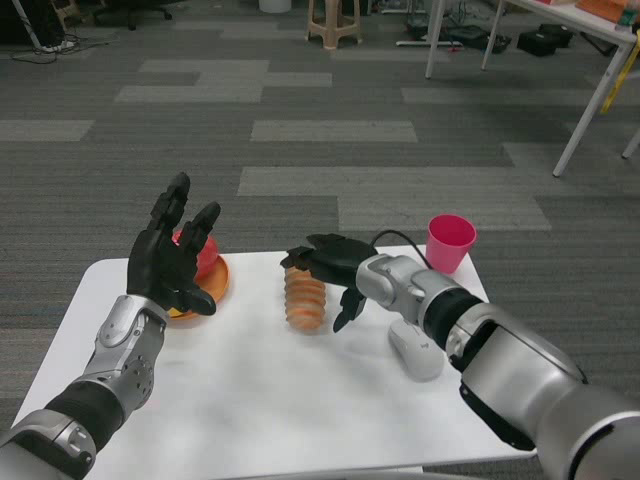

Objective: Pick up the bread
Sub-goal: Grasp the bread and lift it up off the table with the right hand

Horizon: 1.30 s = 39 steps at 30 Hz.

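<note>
1. The white table [250, 400] carries everything you need; the bread [305, 300] lies near the middle of its far edge, long axis running away from you.
2. Your right hand [330, 268] reaches in from the right edge and arches over the loaf's far end. Its fingers [300, 256] curl across the top while the thumb [352, 307] hangs down just beside the right flank. You cannot tell whether anything is pressing the crust yet.
3. Your left hand [175, 262] hovers with its fingers spread, holding nothing, above the orange plate [215, 285] and the red fruit [205, 255] near the far-left corner.
4. The pink cup [450, 243] stands at the far-right corner, the white mouse [415, 350] under your right forearm.
5. Risk: if you close only on the far end, the loaf may pivot or roll out. Swinging your forearm could also knock the cup.
</note>
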Each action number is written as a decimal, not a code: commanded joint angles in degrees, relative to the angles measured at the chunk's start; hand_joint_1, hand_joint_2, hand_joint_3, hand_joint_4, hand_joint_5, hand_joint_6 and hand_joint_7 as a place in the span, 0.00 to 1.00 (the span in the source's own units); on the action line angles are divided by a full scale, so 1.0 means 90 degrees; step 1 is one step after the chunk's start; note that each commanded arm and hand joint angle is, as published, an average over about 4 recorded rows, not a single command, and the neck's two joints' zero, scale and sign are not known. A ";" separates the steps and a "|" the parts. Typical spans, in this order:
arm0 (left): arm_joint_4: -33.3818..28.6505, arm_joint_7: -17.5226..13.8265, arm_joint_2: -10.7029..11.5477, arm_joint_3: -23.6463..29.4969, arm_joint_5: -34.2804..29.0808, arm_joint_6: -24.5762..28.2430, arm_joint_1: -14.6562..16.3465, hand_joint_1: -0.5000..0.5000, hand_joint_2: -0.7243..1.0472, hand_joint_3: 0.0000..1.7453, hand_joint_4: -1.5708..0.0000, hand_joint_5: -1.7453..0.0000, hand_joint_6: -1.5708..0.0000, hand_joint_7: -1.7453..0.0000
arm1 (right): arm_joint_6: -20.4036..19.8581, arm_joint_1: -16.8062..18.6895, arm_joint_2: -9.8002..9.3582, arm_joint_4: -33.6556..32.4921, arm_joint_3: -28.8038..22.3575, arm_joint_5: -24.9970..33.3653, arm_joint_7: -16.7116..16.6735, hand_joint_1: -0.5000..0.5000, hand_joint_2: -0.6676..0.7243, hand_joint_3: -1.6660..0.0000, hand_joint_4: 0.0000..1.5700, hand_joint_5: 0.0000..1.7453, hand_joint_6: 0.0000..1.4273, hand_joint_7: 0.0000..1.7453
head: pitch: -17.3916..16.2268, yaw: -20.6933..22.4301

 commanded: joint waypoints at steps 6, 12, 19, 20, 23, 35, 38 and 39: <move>-0.0165 0.0009 0.0081 -0.0009 -0.0039 -0.0042 0.0088 1.00 0.15 0.05 1.00 0.76 1.00 1.00 | 0.0350 -0.0187 0.0201 0.0914 0.0523 -0.0094 -0.0417 0.04 0.18 0.76 0.00 0.00 0.00 0.18 | 0.0166 0.0090; -0.0160 0.0009 0.0081 -0.0019 -0.0049 -0.0042 0.0088 1.00 0.15 0.05 1.00 0.76 1.00 1.00 | 0.0467 -0.0191 0.0226 0.1255 0.0792 -0.0191 -0.0437 0.04 0.18 0.76 0.00 0.00 0.00 0.19 | 0.0212 0.0142; -0.0160 0.0009 0.0078 -0.0002 -0.0074 -0.0047 0.0095 1.00 0.15 0.05 1.00 0.76 1.00 1.00 | 0.0474 -0.0045 0.0052 0.1248 0.0879 -0.0262 -0.0220 0.04 0.18 0.76 0.00 0.00 0.00 0.16 | 0.0142 0.0176; -0.0160 0.0009 0.0076 0.0008 -0.0074 -0.0047 0.0098 1.00 0.15 0.05 1.00 0.76 1.00 1.00 | 0.0474 0.0016 0.0011 0.1187 0.0875 -0.0311 -0.0141 0.04 0.18 0.76 0.00 0.00 0.00 0.16 | 0.0114 0.0166; -0.0160 0.0009 0.0071 0.0030 -0.0074 -0.0047 0.0098 1.00 0.15 0.05 1.00 0.76 1.00 1.00 | 0.0477 0.0199 -0.0111 0.0879 0.0850 -0.0445 0.0042 0.02 0.18 0.76 0.00 0.00 0.00 0.16 | 0.0073 0.0151; -0.0101 0.0009 0.0030 0.0086 -0.0083 -0.0047 0.0098 1.00 0.15 0.05 1.00 0.76 1.00 1.00 | 0.0423 0.1898 -0.0717 -0.1767 -0.1267 -0.1663 0.0789 0.04 0.18 0.76 0.00 0.00 0.00 0.16 | -0.0005 0.0194; -0.0101 0.0009 0.0022 0.0113 -0.0078 -0.0047 0.0112 1.00 0.15 0.05 1.00 0.76 1.00 1.00 | 0.0423 0.2191 -0.0770 -0.2182 -0.1562 -0.1764 0.0882 0.04 0.18 0.76 0.00 0.00 0.00 0.16 | 0.0012 0.0206; -0.0101 0.0009 0.0022 0.0118 -0.0076 -0.0049 0.0119 1.00 0.15 0.05 1.00 0.76 1.00 1.00 | 0.0423 0.2309 -0.0790 -0.2341 -0.1647 -0.1764 0.0923 0.04 0.18 0.76 0.00 0.00 0.00 0.16 | 0.0023 0.0210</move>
